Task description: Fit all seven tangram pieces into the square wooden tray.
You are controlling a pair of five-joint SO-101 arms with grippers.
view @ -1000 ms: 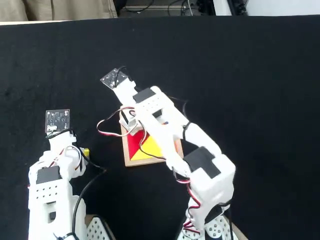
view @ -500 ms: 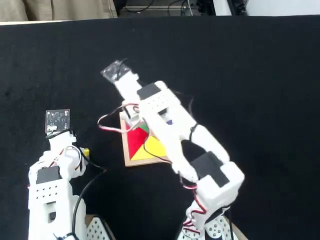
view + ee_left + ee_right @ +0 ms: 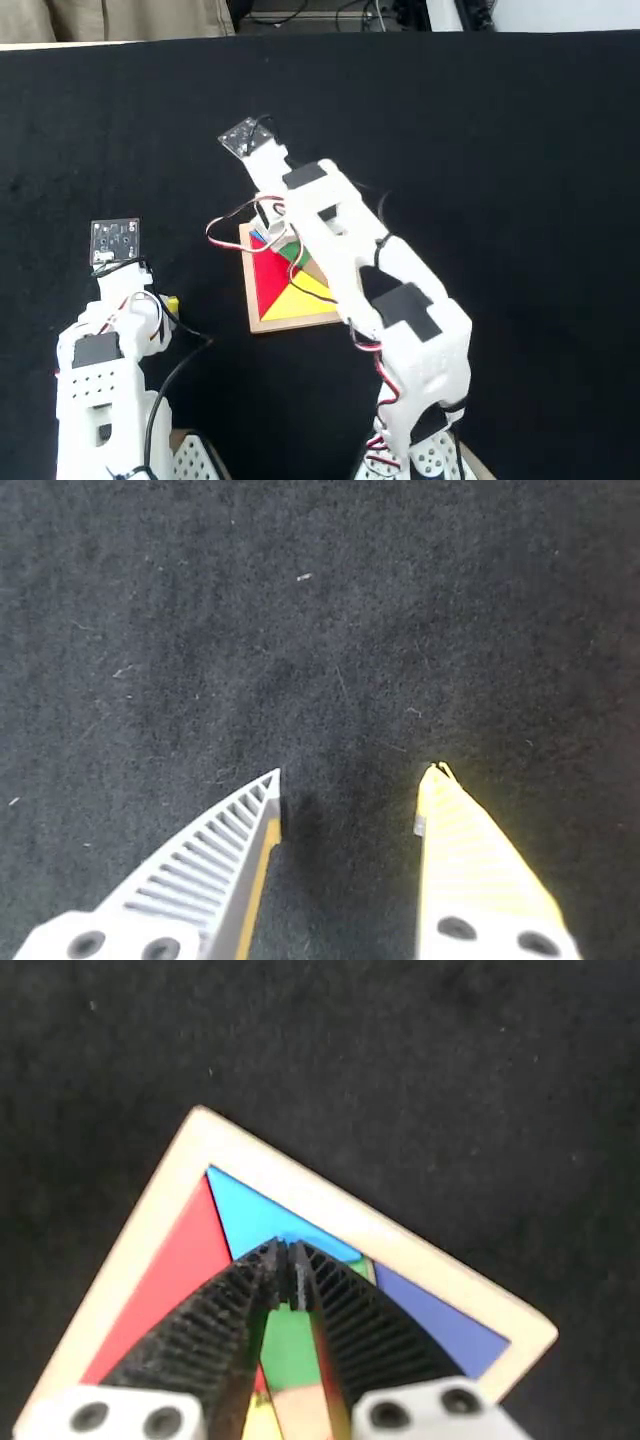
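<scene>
The square wooden tray (image 3: 292, 322) lies mid-table with the right arm stretched over it. A red triangle (image 3: 265, 285), a yellow piece (image 3: 306, 296) and a green piece (image 3: 293, 253) show inside it. In the right wrist view my right gripper (image 3: 288, 1255) is shut, tips together just above the tray (image 3: 330, 1212). They sit where a light blue triangle (image 3: 255, 1215), a red triangle (image 3: 165, 1290), a green piece (image 3: 288, 1350) and a dark blue piece (image 3: 430, 1310) meet. Nothing is held. My left gripper (image 3: 356, 775) is open over bare black cloth.
Black cloth (image 3: 500, 150) covers the whole table. The left arm (image 3: 100, 350) stands at the near left, apart from the tray. The right arm's base (image 3: 420, 400) is at the near edge, right of the tray.
The right arm's wrist has shifted slightly, uncovering more of the tray's coloured pieces. The left arm has not moved.
</scene>
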